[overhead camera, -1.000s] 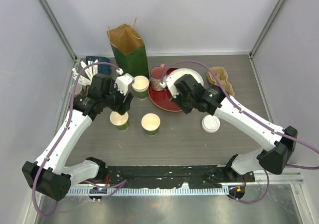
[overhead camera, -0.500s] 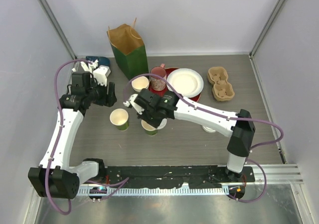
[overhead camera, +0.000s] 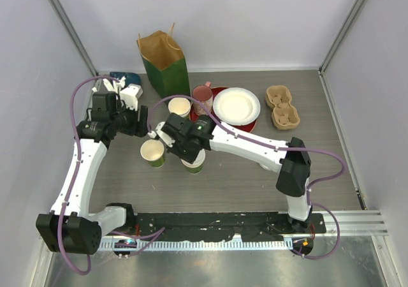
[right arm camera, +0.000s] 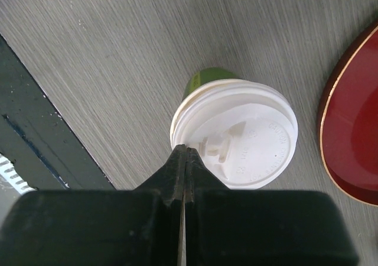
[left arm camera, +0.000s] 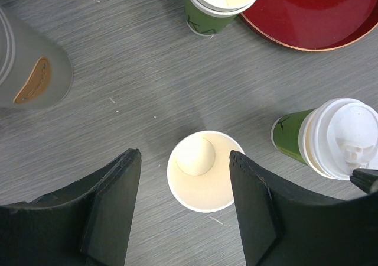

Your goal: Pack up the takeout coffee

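Note:
Three green paper cups stand on the table. One open cup [overhead camera: 153, 152] sits below and between my left gripper's open fingers [left arm camera: 121, 183] in the left wrist view [left arm camera: 205, 171]. My left gripper [overhead camera: 141, 120] is open and empty above it. The middle cup [overhead camera: 196, 166] bears a white lid [right arm camera: 236, 136]. My right gripper [right arm camera: 186, 151] is shut, its tips on the lid's near rim. It hides most of that cup from above [overhead camera: 188, 152]. The third open cup [overhead camera: 180, 107] stands by the green paper bag [overhead camera: 164, 60].
A red plate [overhead camera: 210, 132] holds a pink mug [overhead camera: 203, 94] and a white paper plate [overhead camera: 236, 105]. A brown cup carrier [overhead camera: 282, 105] lies at the back right. A frosted tumbler [left arm camera: 29, 71] stands at the left, and small items fill the back left corner [overhead camera: 121, 81].
My right arm swung left from the red plate to the middle cup, which now carries a lid. My left gripper moved a little to the left.

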{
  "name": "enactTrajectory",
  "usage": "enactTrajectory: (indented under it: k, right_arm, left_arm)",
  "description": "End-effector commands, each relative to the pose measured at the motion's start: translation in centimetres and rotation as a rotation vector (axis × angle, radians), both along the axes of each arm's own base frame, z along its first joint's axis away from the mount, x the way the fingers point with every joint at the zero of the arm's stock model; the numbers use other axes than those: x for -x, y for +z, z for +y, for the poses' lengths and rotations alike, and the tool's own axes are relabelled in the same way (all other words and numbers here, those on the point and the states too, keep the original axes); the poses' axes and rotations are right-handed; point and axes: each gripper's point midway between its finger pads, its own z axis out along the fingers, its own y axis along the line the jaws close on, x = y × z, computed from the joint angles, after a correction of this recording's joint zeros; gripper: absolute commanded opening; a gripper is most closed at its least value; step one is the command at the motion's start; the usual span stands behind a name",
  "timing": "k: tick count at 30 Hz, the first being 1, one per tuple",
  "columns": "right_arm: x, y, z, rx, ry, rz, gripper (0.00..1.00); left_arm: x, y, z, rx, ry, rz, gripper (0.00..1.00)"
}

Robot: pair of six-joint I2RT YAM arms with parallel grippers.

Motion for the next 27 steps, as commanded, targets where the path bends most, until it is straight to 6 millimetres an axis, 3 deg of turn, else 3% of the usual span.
enactTrajectory:
  k: [1,9,17,27]
  right_arm:
    - [0.2,0.6,0.4,0.007,0.031,-0.002,0.01]
    - [0.5,-0.2,0.3,0.034,0.044,0.022,0.01]
    - [0.2,0.7,1.2,0.02,0.06,0.01,0.01]
    - [0.5,-0.5,1.0,0.059,0.066,0.029,0.01]
  left_arm:
    - [-0.5,0.9,-0.3,0.006,-0.023,-0.046,0.65]
    - [-0.5,0.9,-0.3,0.005,-0.03,-0.048,0.65]
    - [-0.6,0.9,-0.3,-0.001,-0.033,-0.052,0.65]
    - [-0.5,1.1,-0.3,-0.004,-0.04,-0.059,0.65]
